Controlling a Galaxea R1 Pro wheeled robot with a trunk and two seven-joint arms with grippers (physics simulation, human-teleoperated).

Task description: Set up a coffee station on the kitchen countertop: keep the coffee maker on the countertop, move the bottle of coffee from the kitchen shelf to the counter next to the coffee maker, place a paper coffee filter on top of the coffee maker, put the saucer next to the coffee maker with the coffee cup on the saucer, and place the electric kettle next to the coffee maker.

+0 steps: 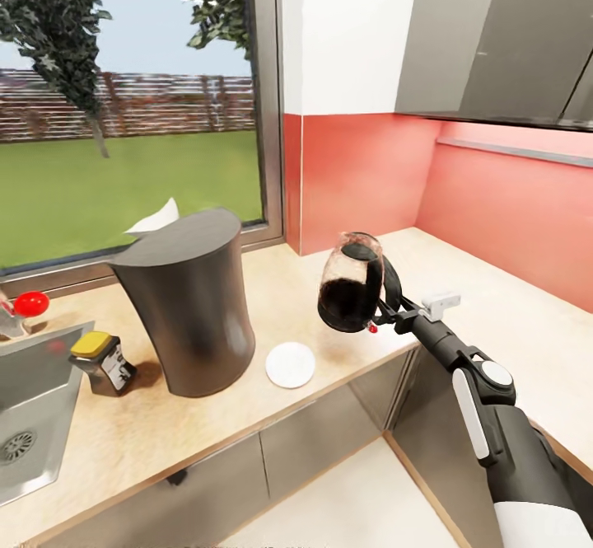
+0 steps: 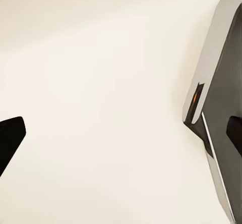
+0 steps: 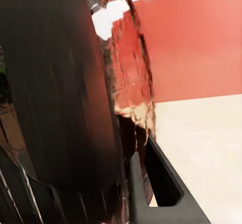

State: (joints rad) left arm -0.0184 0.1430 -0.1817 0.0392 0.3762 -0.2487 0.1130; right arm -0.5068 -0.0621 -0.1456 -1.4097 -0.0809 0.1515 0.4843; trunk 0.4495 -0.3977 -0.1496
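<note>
The dark grey coffee maker (image 1: 193, 309) stands on the beige countertop (image 1: 206, 428). A white paper coffee filter (image 1: 156, 218) pokes up at its far top edge. To its left, by the sink, sits the bottle of coffee (image 1: 103, 362) with its yellow lid. On its right the white saucer (image 1: 290, 364) lies bare. My right gripper (image 1: 387, 311) is shut on the black handle of the electric kettle (image 1: 352, 283), holding it slightly tilted in the air just right of the saucer. In the right wrist view the kettle (image 3: 65, 93) sits close against one finger (image 3: 161, 183). My left gripper (image 2: 121, 138) is open over pale floor. The coffee cup is out of view.
A steel sink (image 1: 33, 400) with a red-knobbed tap (image 1: 31, 303) lies left of the bottle. A window and a red wall back the counter, which turns a corner to the right under grey wall cabinets (image 1: 502, 37). A grey panel (image 2: 222, 108) flanks the left gripper.
</note>
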